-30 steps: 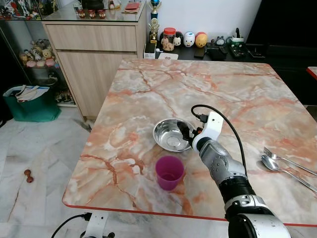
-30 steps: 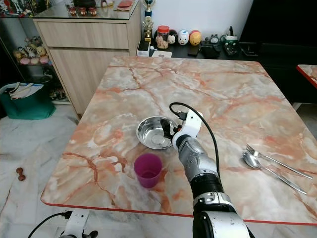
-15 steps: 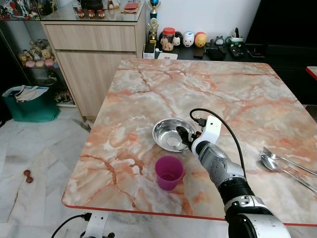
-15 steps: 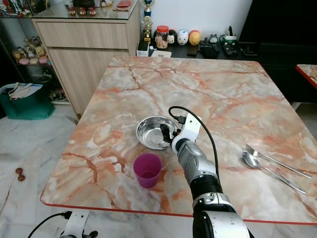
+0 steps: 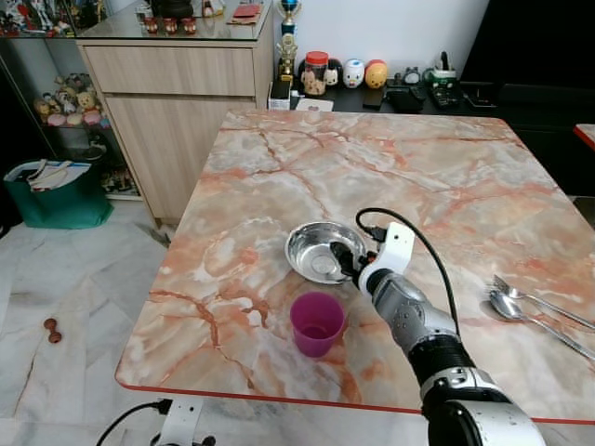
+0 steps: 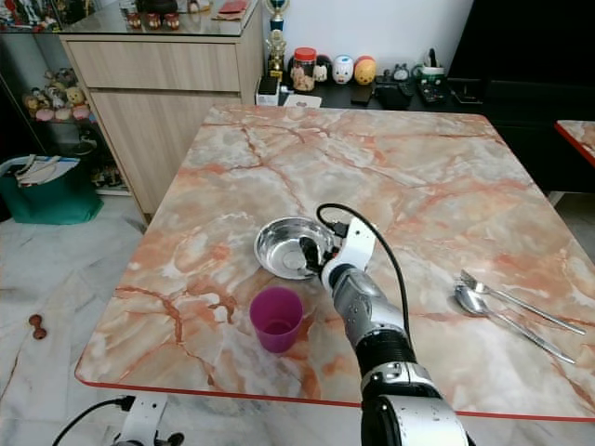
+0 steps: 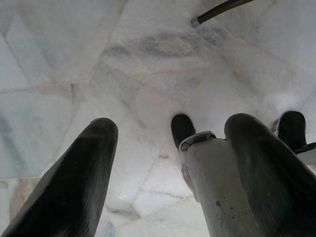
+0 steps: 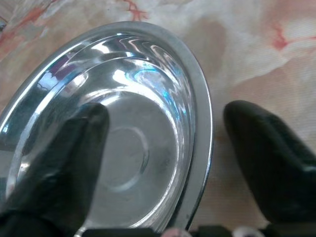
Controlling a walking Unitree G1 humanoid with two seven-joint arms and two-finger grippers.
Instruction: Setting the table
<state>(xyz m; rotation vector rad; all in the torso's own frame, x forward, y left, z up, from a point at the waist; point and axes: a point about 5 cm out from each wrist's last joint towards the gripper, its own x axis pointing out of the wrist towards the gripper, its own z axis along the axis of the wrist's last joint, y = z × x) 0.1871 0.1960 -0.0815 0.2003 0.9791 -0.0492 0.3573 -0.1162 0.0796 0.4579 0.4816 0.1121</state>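
The left gripper (image 7: 168,163) hung idle below the counter edge over the pale floor tiles, its jaws spread apart with nothing between them, since it had no part in this step. On the marble counter (image 5: 372,158) the purple cup (image 5: 317,323) stood upright near the front edge, at about seven o'clock from the steel bowl (image 5: 321,251), close but not touching. The right gripper (image 5: 351,260) sat at the bowl's three o'clock rim with its jaws parted and straddling the rim, one finger (image 8: 54,148) inside the bowl and the other outside on the counter, seemingly so the bowl could be pinched by its wall and shifted. Farther right, at the counter's three o'clock edge, a fork (image 5: 544,302) and spoon (image 5: 535,321) lay side by side.
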